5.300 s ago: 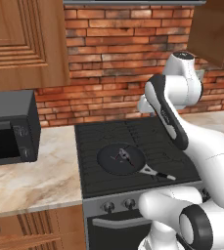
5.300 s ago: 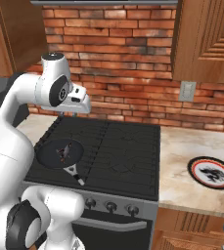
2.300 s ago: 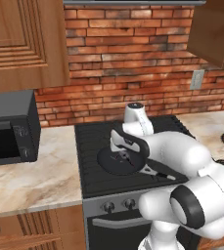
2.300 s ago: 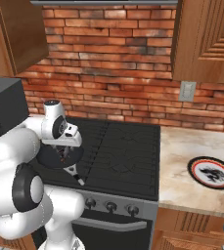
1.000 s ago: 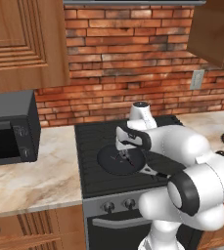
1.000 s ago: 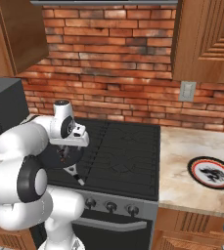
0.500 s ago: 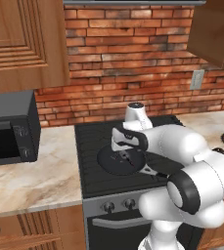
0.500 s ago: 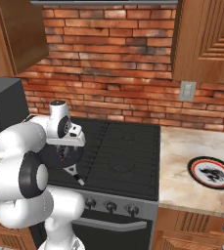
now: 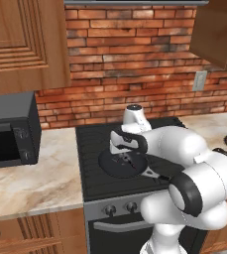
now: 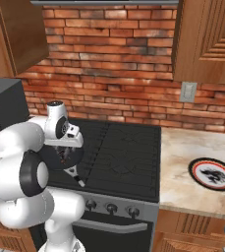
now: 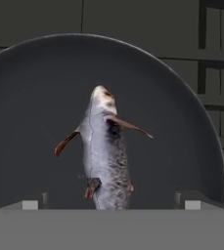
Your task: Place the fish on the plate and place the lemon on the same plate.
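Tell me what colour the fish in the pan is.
Silvery grey with reddish-brown fins, the fish shows best in the hand view.

The left base view looks forward and down from behind the arm's left side, and the right base view does the same from its right; both stand well back and share the black stove [image 9: 135, 163] with the frying pan [image 9: 120, 163] on it, the brick wall [image 10: 109, 69] and the marble counter [image 10: 182, 162]. The hand view faces straight down, close over the pan, with the fish [image 11: 103, 151] lying in it.
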